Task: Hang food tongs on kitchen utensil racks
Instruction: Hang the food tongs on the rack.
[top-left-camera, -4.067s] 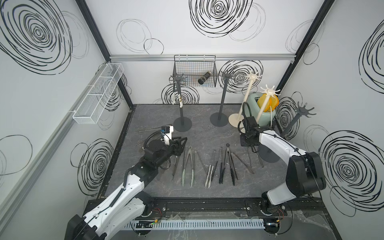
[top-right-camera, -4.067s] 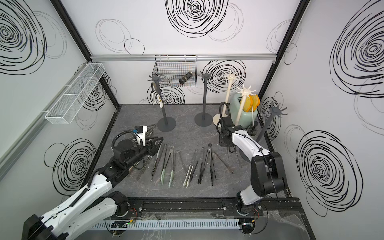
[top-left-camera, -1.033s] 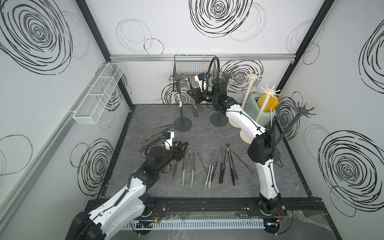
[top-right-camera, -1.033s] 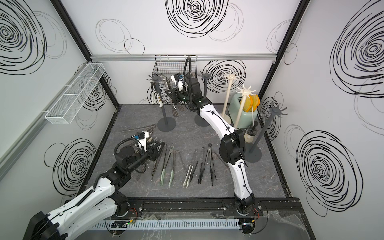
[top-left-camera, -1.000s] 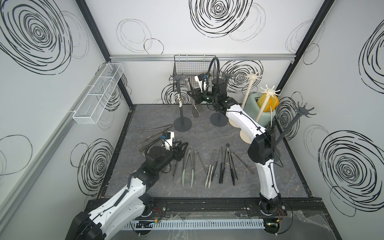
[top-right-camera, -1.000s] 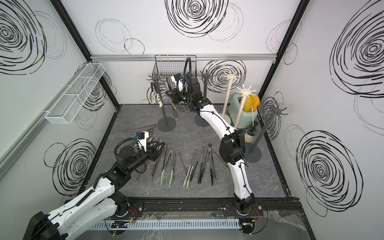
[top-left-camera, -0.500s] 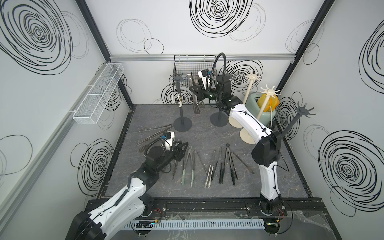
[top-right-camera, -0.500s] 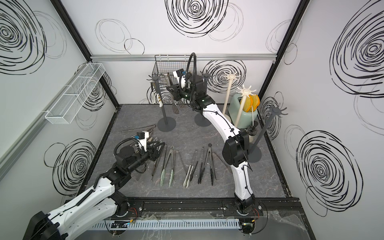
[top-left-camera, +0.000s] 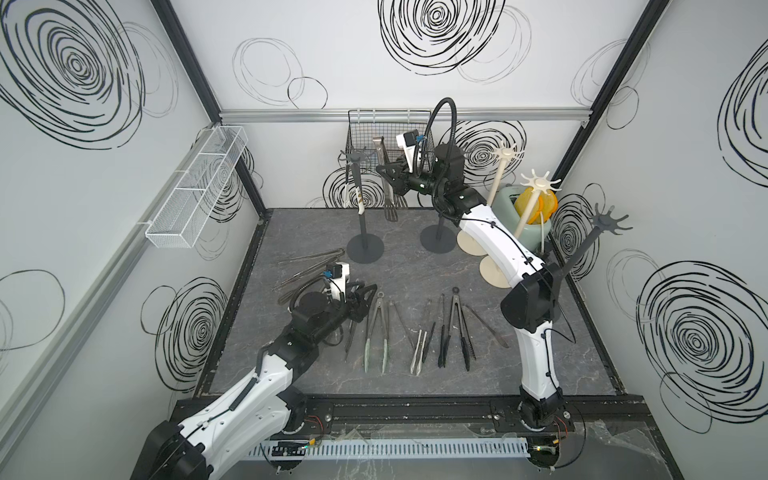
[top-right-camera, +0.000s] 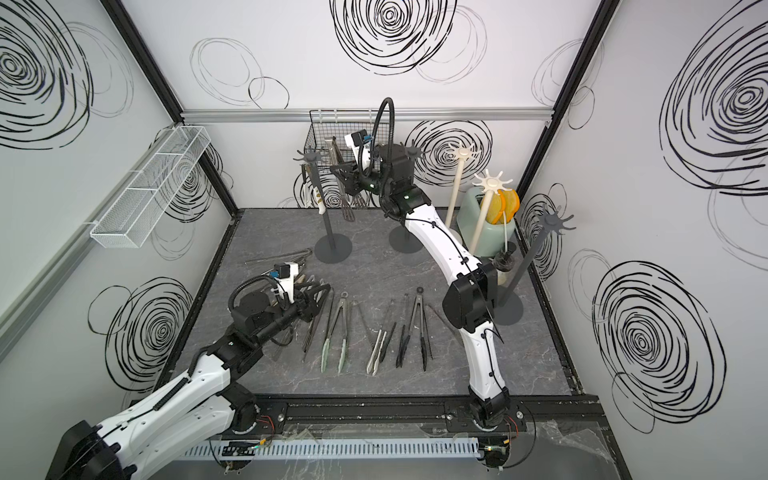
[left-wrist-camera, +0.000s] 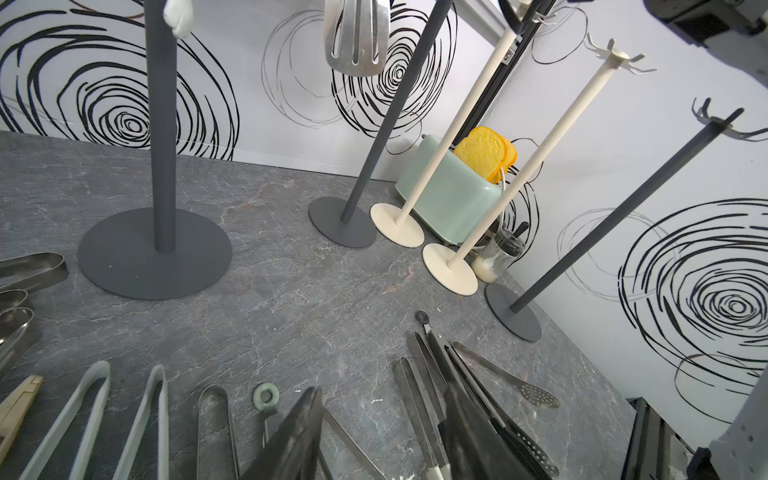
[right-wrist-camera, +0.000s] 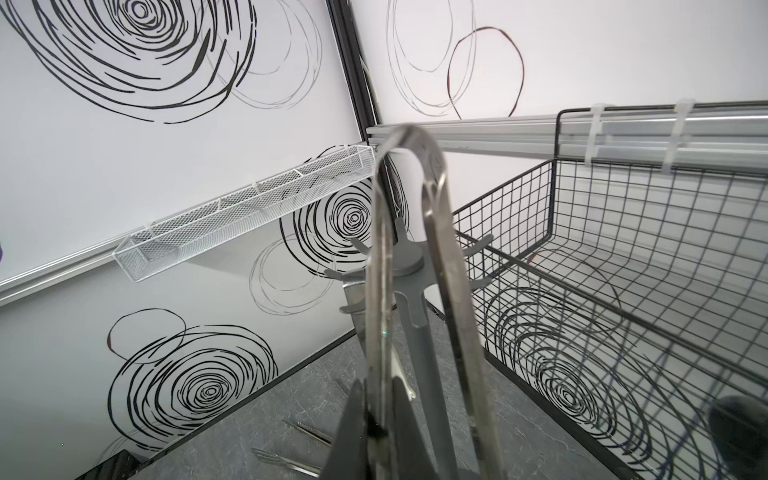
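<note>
My right gripper (top-left-camera: 390, 176) (top-right-camera: 345, 176) is raised at the back, shut on one arm of steel food tongs (top-left-camera: 390, 210) (top-right-camera: 348, 212) that hang with their slotted tips down. In the right wrist view the tongs' loop (right-wrist-camera: 409, 139) stands just in front of the star head of a dark grey kitchen utensil rack (right-wrist-camera: 409, 259). That rack (top-left-camera: 352, 158) carries a white-tipped pair (top-left-camera: 360, 199). My left gripper (top-left-camera: 369, 294) (left-wrist-camera: 382, 419) is open and low over the tongs lying on the table, among them a green-tipped pair (top-left-camera: 376, 336) and a black pair (top-left-camera: 455, 328).
A black wire basket (top-left-camera: 365, 133) hangs right behind the raised tongs, and a white mesh tray (top-left-camera: 195, 183) is on the left wall. More racks stand at back right: dark grey (top-left-camera: 436, 243) (top-left-camera: 609, 218) and cream (top-left-camera: 505, 156) (top-left-camera: 538, 183). A green toaster (top-left-camera: 532, 230) sits among them.
My right arm has lifted the held tongs high up beside the dark grey rack's head. The left arm has stayed in place.
</note>
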